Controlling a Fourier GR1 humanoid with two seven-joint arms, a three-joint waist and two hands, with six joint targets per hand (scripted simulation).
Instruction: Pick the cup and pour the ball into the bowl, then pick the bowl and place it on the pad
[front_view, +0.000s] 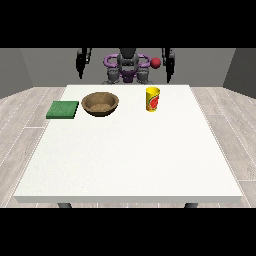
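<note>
A yellow cup (152, 99) with a red mark stands upright at the table's far side, right of centre. A small red ball (155, 63) shows above the cup in the picture, level with the robot's chest and touching nothing I can see. Left of the cup sits a brown bowl (100, 104), and I see nothing in it. A green pad (63, 109) lies flat near the table's left edge, beside the bowl. The hand at the view's left (81, 66) and the hand at the view's right (169, 69) hang beside the robot behind the table's far edge, fingers straight, holding nothing.
The white table (130, 155) stretches wide towards the camera, with its edges at left, right and front. Wooden floor surrounds it. The robot's torso (128, 67) stands behind the far edge.
</note>
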